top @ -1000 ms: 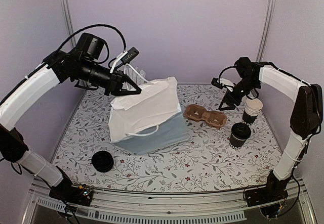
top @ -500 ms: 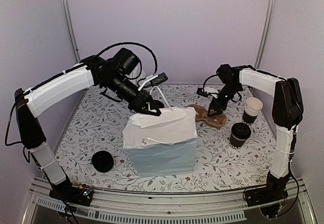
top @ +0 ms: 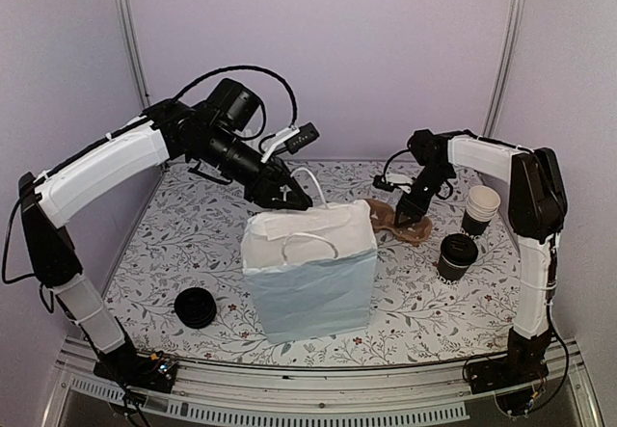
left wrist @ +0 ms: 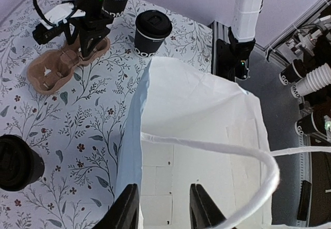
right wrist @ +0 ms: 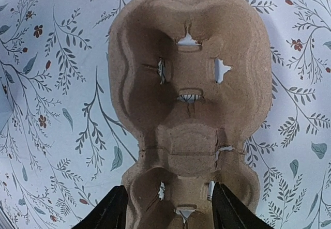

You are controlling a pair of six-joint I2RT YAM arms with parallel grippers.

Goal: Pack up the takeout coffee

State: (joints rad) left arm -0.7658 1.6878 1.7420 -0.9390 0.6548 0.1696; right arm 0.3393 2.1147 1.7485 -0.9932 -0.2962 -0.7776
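Observation:
The takeout coffee (top: 456, 256), a black lidded cup, stands at the right of the table and also shows in the left wrist view (left wrist: 152, 31). A white paper bag (top: 308, 268) stands upright and open at the front middle. My left gripper (top: 289, 199) hovers at its rear rim, and in its wrist view the open, empty gripper (left wrist: 163, 211) sits over the bag's mouth (left wrist: 207, 136) beside a loop handle. My right gripper (top: 410, 213) is low over a brown pulp cup carrier (top: 384, 217). Its open fingers straddle the carrier's (right wrist: 189, 84) near cell.
A stack of unlidded black cups with cream insides (top: 479, 210) stands behind the coffee. A low pile of black lids (top: 196, 307) lies at the front left. A dark round object (left wrist: 15, 162) sits at the left edge of the left wrist view.
The bag went from tilted at the left to upright at the front middle, with my left gripper following. My right gripper moved left and down onto the carrier.

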